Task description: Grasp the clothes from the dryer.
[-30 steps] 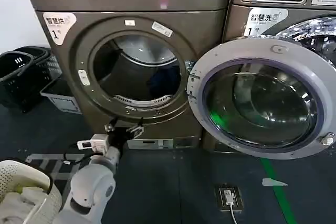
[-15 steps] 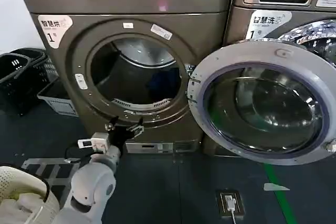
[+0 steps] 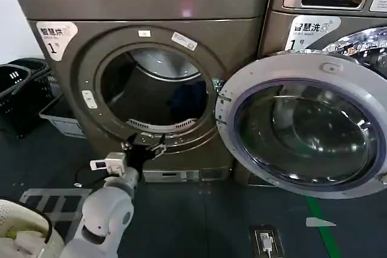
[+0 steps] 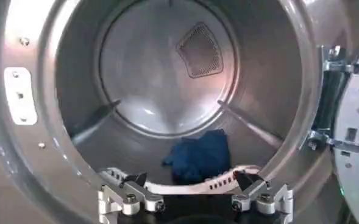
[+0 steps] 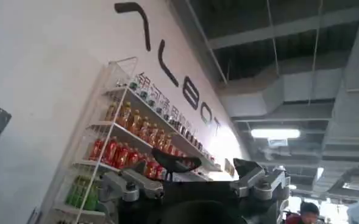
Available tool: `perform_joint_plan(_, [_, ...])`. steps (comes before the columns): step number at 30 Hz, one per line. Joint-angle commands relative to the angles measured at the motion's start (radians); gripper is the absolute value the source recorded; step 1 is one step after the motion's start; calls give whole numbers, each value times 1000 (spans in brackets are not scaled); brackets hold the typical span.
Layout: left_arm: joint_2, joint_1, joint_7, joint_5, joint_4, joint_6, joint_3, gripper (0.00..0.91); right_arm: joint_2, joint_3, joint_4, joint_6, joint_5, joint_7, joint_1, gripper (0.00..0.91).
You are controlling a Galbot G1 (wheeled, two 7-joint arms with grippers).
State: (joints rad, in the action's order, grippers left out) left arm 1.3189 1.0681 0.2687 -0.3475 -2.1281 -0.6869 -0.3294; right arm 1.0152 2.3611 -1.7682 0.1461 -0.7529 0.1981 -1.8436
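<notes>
Dryer door stands swung fully open to the right. Left claw sits at the porthole's lower rim, fingers apart, holding nothing. Blue clothes lie on the drum floor. Right claw points at a shelf, fingers apart.

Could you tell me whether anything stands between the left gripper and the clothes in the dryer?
Nothing visible does. The door is swung aside, and the left gripper, fingers open, faces the blue clothes on the drum floor of the dryer across the porthole's lower rim.
</notes>
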Motion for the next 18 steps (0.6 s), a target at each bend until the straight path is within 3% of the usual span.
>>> perform_joint_plan(1, [1, -7, 0, 0, 3, 0, 2, 907, 0, -1, 0, 0, 0, 0, 1, 907])
perform_joint_plan(18, [6, -23, -1, 0, 13, -1, 8, 907, -4, 4, 3, 2, -9, -2, 2, 907])
